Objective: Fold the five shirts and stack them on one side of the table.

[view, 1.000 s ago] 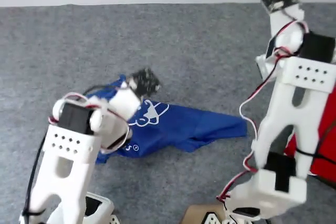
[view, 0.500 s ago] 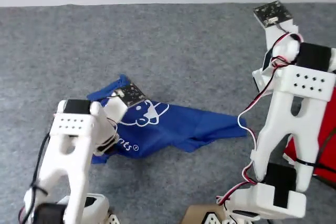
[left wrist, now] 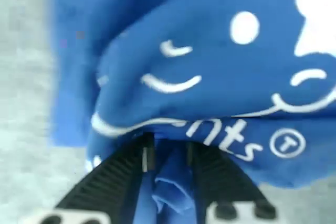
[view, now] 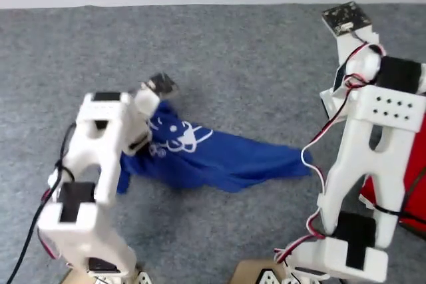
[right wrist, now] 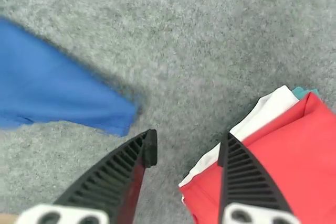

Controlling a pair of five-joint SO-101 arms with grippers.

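A blue shirt [view: 213, 156] with white print lies crumpled across the middle of the grey table [view: 233, 64]. My left gripper [left wrist: 167, 153] is part open around a bunched fold of the blue shirt [left wrist: 220, 72], at the shirt's left end in the high view, where the arm [view: 100, 157] stands over it. My right gripper [right wrist: 187, 150] hangs open above bare carpet, between the blue shirt's sleeve tip [right wrist: 63, 93] and a stack of folded shirts [right wrist: 273, 166] with a red one on top and white and teal edges beneath.
The right arm [view: 373, 144] stands tall at the right side, partly hiding the red stack [view: 406, 197] by the table's right edge. A cardboard piece [view: 256, 274] shows at the front edge. Grey carpet stretches bare behind the shirt.
The left arm has come down onto the shirt's left end. The right arm has barely moved.
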